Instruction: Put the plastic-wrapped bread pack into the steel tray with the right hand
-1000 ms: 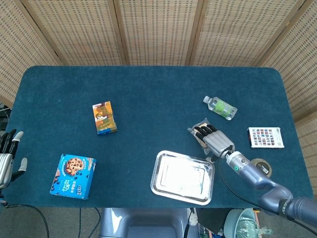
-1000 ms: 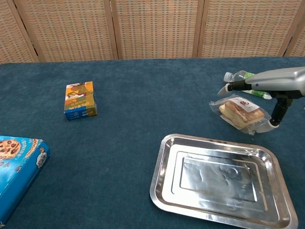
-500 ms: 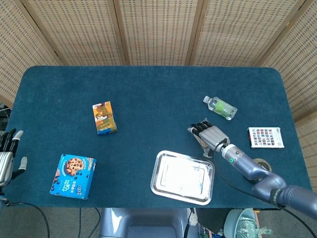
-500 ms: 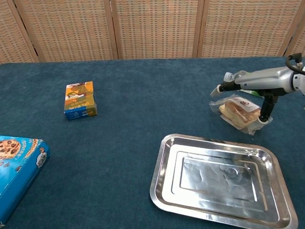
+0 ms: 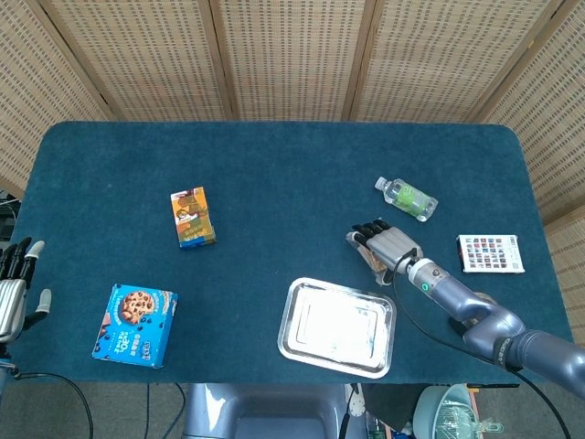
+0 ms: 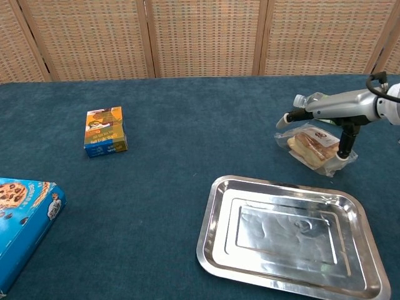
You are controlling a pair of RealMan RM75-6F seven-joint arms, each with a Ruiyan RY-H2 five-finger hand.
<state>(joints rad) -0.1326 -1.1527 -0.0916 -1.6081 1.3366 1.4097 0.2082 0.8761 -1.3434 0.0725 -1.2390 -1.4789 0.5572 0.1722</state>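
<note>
— Left side? 
— The left hand point(image 5: 13, 288) rests at the table edge, fingers apart, empty. 
— And the steel tray point(image 6: 215, 237)? 
— Bare; the bread pack point(image 6: 314, 147) lies just beyond it, under the right hand point(image 6: 325, 119), fingers spread over it; grip unclear.

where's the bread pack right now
The bread pack lies on the table's right side, just beyond the steel tray, under the right hand.
</note>
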